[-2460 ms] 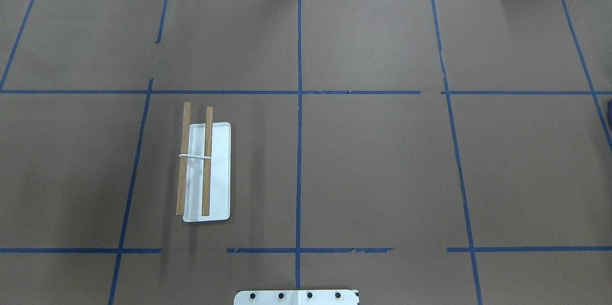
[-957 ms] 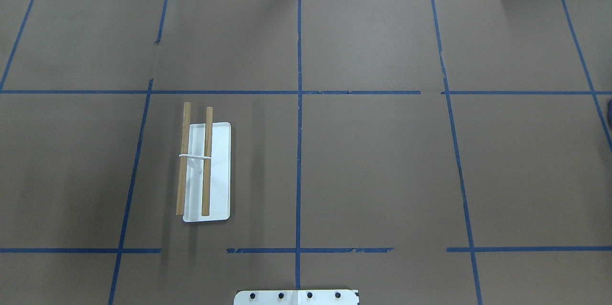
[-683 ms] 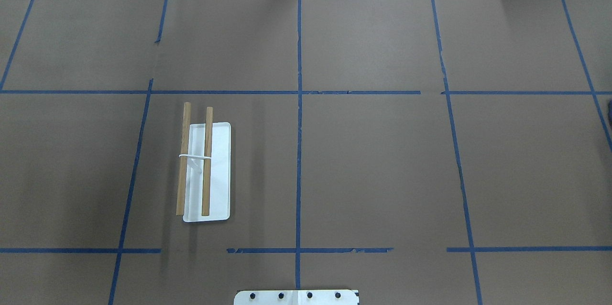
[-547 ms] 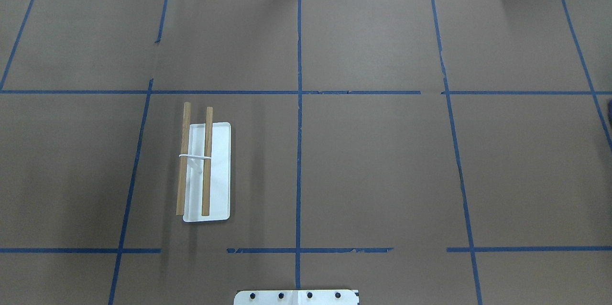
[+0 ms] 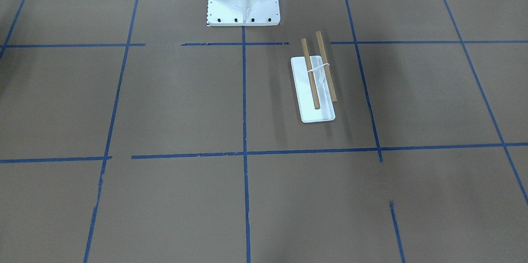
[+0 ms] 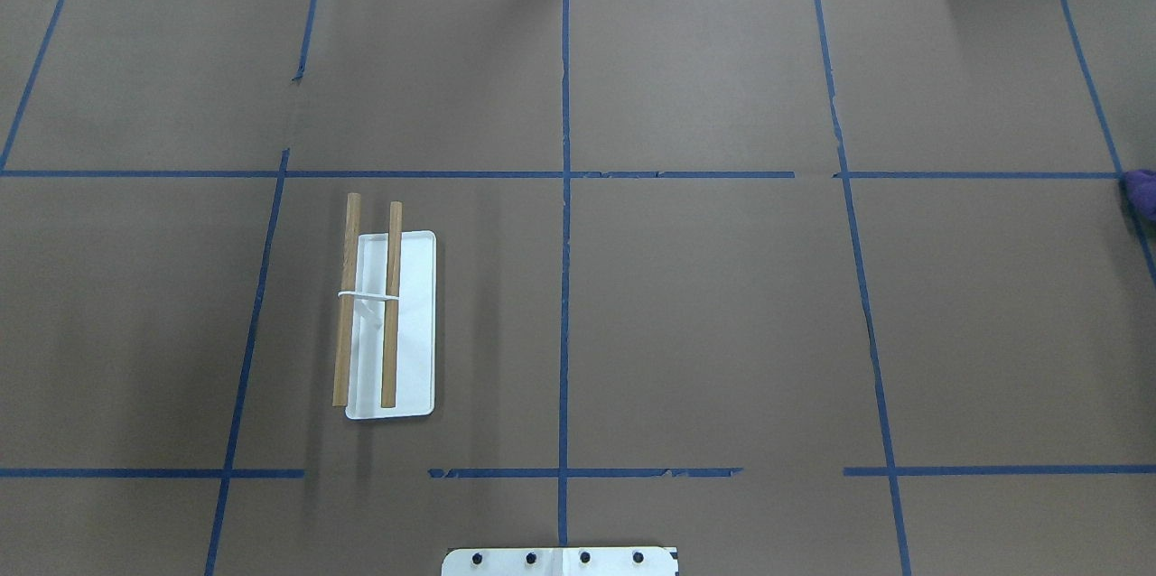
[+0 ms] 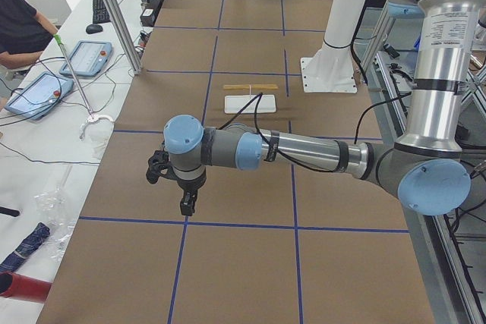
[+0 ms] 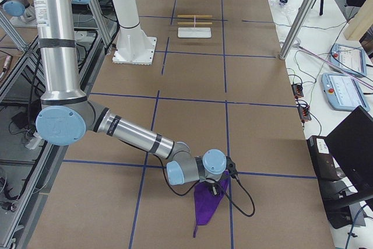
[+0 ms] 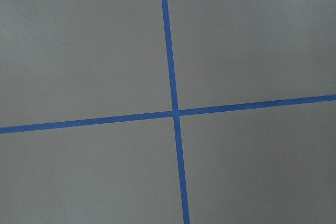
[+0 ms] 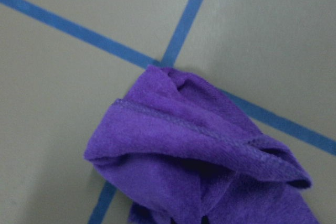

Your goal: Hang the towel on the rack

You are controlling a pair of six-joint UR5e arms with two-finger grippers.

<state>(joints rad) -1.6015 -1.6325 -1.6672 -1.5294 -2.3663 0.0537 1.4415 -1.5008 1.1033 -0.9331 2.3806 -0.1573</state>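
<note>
Perhaps raised for carrying, perhaps only just gripped at the table, the towel [image 8: 204,207] is bunched under the right gripper [image 8: 217,187], lower middle; the rack [image 8: 194,31] waits at top. That gripper is nearly closed, on the towel.

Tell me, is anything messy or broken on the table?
Nothing looks broken or spilled. The purple towel is scrunched in a bunch, far from the rack, and the blue tape lines have ragged gaps.
</note>
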